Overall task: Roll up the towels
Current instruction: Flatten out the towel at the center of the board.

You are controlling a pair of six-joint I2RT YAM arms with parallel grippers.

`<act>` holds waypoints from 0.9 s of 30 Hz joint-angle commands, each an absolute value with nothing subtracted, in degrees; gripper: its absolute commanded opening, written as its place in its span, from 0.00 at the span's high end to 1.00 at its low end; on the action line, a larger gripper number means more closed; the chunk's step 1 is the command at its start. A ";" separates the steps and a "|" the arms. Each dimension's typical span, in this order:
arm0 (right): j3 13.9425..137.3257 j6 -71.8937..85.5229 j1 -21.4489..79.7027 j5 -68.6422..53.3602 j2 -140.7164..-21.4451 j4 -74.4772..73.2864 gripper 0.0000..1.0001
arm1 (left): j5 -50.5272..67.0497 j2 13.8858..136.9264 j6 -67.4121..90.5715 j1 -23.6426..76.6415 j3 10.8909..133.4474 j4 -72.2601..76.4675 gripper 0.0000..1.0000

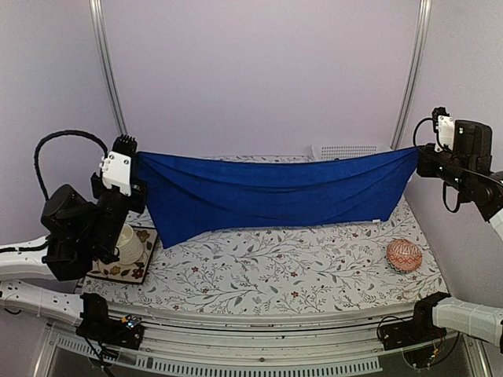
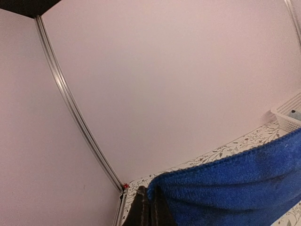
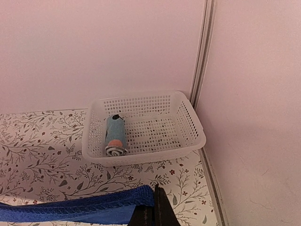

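Landmark: white mesh basket (image 3: 190,123), in the far right corner of the floral-print table (image 1: 267,283), close to the back wall.

Royal-blue towel (image 1: 267,192): unrolled and held up in the air as a wide band. It passes in front of the basket and hides most of it from the top camera. It runs from just right of the basket to well left of it. The top hem sags slightly in the middle. The lower edge drops deepest at the end away from the basket; whether it touches the table there, cannot tell.

Left gripper (image 1: 136,163): at the towel's upper corner farthest from the basket. The dark fingers are pinched tight together on the hem, and the wrist view shows blue cloth bunched right against them.

Right gripper (image 1: 418,161): at the upper corner nearest the basket, raised above it on the near side. It is clamped on the hem, and its wrist view looks past the blue edge down into the basket.

Light-blue towel (image 3: 115,135): already rolled into a short cylinder. It lies inside the basket along the wall facing the left arm, with an orange mark near its nearer end.

Pink-red patterned ball (image 1: 404,255): on the table nearer the arms than the basket, on the same right side and well apart from it. It is clear of the hanging towel.

White cup (image 1: 130,243): across the table from the basket, at the left edge. It sits on a floral tile (image 1: 118,271) and is partly hidden by the left arm.
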State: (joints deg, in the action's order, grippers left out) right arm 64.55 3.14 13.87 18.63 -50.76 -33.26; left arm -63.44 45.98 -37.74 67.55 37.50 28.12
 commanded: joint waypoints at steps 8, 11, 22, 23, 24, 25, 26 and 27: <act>63.30 2.69 14.24 20.90 -56.78 -34.29 0.98 | -67.22 49.96 -32.43 66.96 36.20 28.84 1.00; 63.19 3.32 14.24 22.15 -65.28 -31.72 0.97 | -58.68 56.69 -15.56 56.63 40.78 9.96 1.00; 68.82 2.90 14.50 25.14 -95.18 -23.77 0.98 | -42.76 90.43 -9.89 35.47 47.44 15.73 1.00; 68.77 2.77 14.51 25.97 -96.54 -23.35 0.98 | -43.02 92.98 -10.09 34.73 48.44 16.76 1.00; 68.79 2.48 14.50 27.05 -97.89 -22.80 0.98 | -43.37 95.09 -10.48 34.24 49.37 17.72 1.00; 70.24 2.07 14.57 27.54 -99.08 -22.43 0.98 | -43.59 97.01 -11.15 33.80 50.46 18.92 1.00; 70.91 1.60 14.51 27.96 -100.11 -22.28 0.98 | -43.70 98.31 -11.72 33.42 51.03 20.03 1.00; 71.08 1.27 14.53 28.38 -101.14 -21.87 0.98 | -43.46 99.73 -12.20 33.18 51.40 21.11 1.00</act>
State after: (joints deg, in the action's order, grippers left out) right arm 67.68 2.66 14.28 24.40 -98.45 -25.87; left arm -44.86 96.27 -12.05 34.85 48.21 14.85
